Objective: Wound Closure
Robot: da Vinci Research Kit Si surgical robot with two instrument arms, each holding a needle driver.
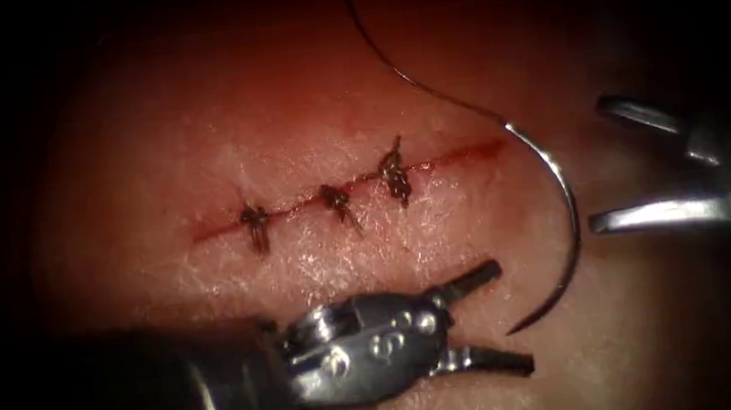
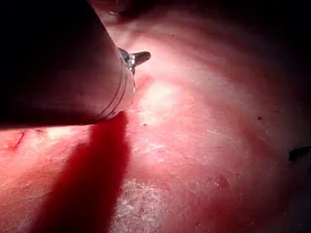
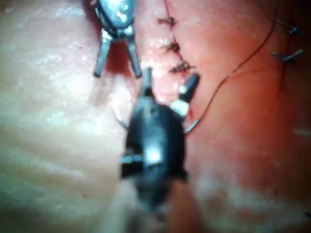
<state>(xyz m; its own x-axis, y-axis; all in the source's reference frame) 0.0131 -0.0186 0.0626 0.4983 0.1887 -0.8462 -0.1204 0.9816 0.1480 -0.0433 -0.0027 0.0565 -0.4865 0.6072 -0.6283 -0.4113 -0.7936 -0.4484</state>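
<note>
Endoscope: left tool at bottom centre, jaws spread wide, holding nothing. Right tool at right edge, jaws wide apart, empty too. Needle lies free on the tissue just right of the cut, between both tools; thread trails to upper centre. Three knotted stitches cross the cut. Right wrist view adds both tools gaping beside the stitches; left wrist view gives one jaw tip, tissue.

Needle and thread on tissue
</note>
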